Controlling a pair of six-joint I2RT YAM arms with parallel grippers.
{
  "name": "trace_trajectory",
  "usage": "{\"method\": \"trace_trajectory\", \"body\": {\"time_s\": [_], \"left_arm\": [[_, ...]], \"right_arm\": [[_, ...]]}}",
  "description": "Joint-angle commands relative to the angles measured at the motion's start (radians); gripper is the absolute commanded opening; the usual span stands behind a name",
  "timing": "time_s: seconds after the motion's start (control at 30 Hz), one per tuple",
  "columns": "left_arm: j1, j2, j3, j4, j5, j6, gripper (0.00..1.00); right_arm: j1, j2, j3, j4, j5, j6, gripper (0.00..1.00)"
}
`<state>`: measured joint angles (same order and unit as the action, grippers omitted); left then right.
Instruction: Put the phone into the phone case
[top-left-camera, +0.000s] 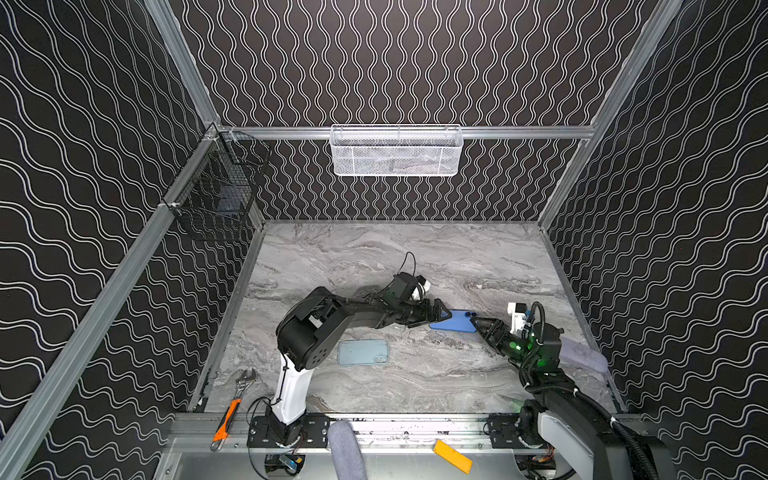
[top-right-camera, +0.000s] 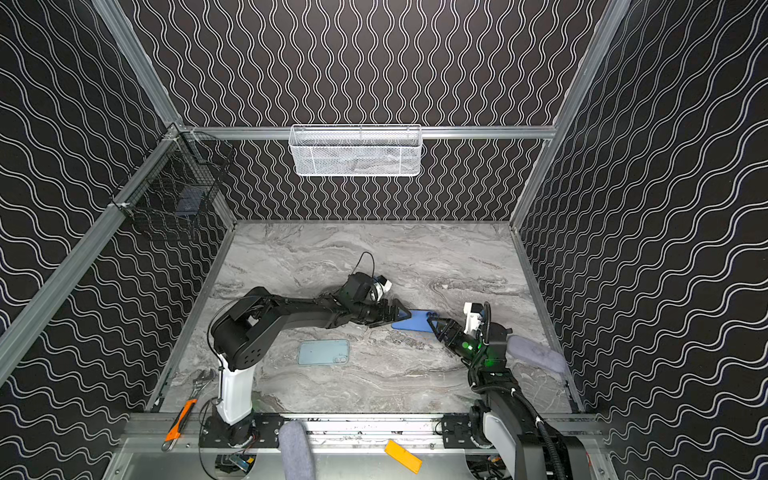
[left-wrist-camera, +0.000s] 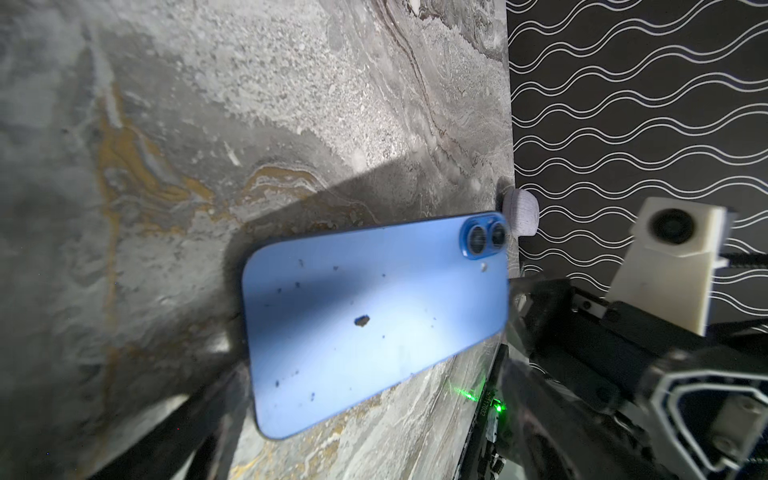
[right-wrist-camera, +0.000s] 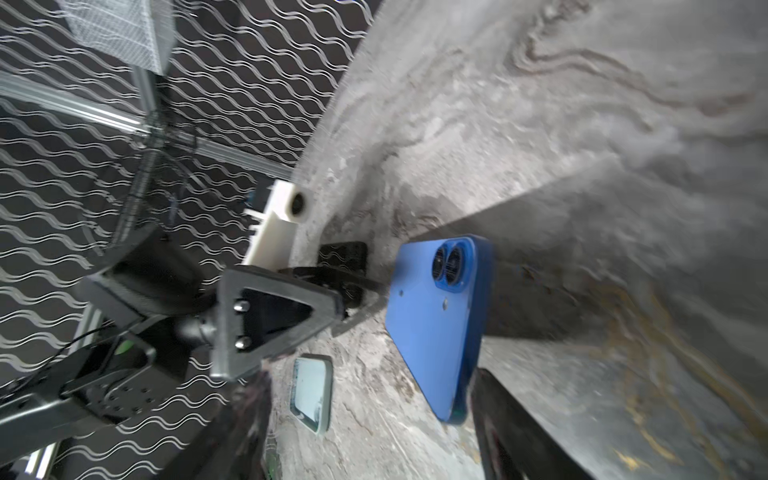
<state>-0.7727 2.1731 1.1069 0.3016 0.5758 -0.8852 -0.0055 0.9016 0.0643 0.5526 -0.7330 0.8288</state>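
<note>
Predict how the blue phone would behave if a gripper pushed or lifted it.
The phone looks like a rigid slab, so it probably stays stiff when lifted. Its glossy back may slip in a grip. Lying flat on the table, it should slide, not roll or tip.

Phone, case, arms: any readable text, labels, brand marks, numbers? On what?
No text reads clearly.
phone: back shows no logo or print, only dark specks.
phone case: blank.
Tiny print on the board beside the green light, left wrist view: too blurred to read.
</note>
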Motion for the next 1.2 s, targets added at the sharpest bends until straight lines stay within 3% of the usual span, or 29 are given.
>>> {"method": "trace_trajectory", "body": {"time_s": [0.0,0.3,0.73,0.97,1.17], "left_arm": [[-0.010,0.008,-0.004,-0.030,0.079,-0.003,0.99],[-0.010,-0.004,-0.010,-0.036,0.072,-0.001,0.99],[-0.008,-0.011,-0.023,-0.027,0.063,-0.005,0.98],[-0.008,-0.013,-0.019,-0.032,0.061,-0.005,0.99],[0.002,-0.039,-0.022,-0.017,0.069,-0.022,0.99]], "right_arm": [[0.005,-0.008,-0.009,0.071,-0.116,0.031,0.74],[0.005,0.020,0.007,0.055,-0.098,0.012,0.67],[0.006,-0.049,0.070,-0.223,0.050,-0.096,0.17],[0.006,0.005,0.108,-0.267,0.047,-0.148,0.06],[0.006,-0.055,0.172,-0.415,0.104,-0.234,0.00]]}}
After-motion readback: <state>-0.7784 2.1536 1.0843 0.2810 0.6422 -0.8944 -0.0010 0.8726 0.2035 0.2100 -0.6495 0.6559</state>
